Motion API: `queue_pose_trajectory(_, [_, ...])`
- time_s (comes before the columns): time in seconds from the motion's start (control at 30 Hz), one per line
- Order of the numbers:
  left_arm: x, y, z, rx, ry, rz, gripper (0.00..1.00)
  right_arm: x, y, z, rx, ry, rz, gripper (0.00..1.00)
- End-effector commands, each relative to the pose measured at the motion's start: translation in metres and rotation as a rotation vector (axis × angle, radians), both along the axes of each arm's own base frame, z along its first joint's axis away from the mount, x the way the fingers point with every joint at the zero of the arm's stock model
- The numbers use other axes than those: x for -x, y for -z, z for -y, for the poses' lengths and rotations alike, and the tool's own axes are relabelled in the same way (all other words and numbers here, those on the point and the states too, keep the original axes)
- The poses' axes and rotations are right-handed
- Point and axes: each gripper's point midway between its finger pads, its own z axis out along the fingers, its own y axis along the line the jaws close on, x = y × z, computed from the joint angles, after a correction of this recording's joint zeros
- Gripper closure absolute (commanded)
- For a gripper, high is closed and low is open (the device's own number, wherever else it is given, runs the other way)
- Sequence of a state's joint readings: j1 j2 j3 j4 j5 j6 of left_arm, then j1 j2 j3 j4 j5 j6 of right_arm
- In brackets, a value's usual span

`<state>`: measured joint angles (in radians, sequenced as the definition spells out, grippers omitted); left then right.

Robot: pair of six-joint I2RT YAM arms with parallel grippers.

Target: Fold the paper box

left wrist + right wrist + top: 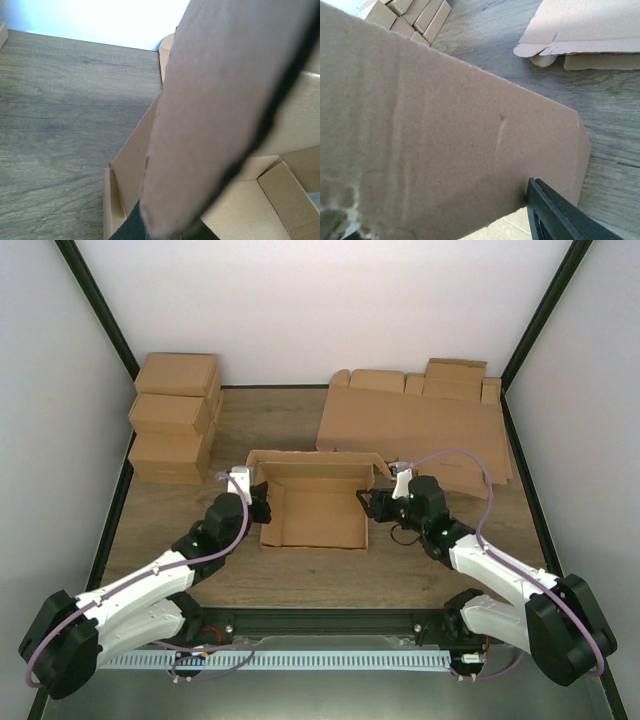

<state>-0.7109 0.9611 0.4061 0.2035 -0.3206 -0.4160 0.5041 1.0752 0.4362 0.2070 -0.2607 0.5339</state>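
Paper box (315,515) sits half formed on the table (300,575) between the two grippers. Its long axis runs straight from one gripper to the other, with the back wall up and the base flat. At its left end the left gripper (262,506) has its jaws pinched tight on the side flap (210,125), which rises from the fingers and fills most of that wrist view. The right gripper (368,502) is at the opposite end, just as near. An end flap (445,150) stands just ahead of it, and one dark finger (560,220) shows beside the cardboard. The other finger stands apart and does not grip yet. I judge the coming move turns each end flap inward, toward the other hand. No print, label or brand is readable on the box, on the finished boxes (175,415) beyond the left gripper, or on the flat blanks (415,425) beyond the right.
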Motion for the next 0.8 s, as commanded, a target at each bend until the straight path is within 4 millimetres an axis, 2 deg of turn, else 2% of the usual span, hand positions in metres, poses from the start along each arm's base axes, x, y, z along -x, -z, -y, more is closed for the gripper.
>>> queue_pose_trajectory(0.0, [0.014, 0.014, 0.011, -0.016, 0.076, -0.060, 0.96, 0.008, 0.001, -0.009, -0.012, -0.036, -0.050, 0.49])
queue_pose_trajectory(0.2, [0.015, 0.015, 0.011, -0.025, 0.076, -0.060, 0.96, 0.009, -0.001, -0.010, -0.009, -0.052, -0.038, 0.49])
queue_pose_trajectory(0.33, [0.014, 0.015, 0.011, -0.028, 0.074, -0.061, 0.96, 0.004, -0.002, -0.005, 0.024, -0.023, -0.019, 0.47])
queue_pose_trajectory(0.53, [0.014, 0.013, 0.011, -0.031, 0.073, -0.065, 0.96, -0.004, -0.012, 0.001, 0.046, 0.019, 0.012, 0.50])
queue_pose_trajectory(0.77, [0.012, 0.000, 0.011, -0.019, 0.058, -0.087, 0.96, -0.018, -0.029, -0.003, 0.066, 0.031, 0.020, 0.73])
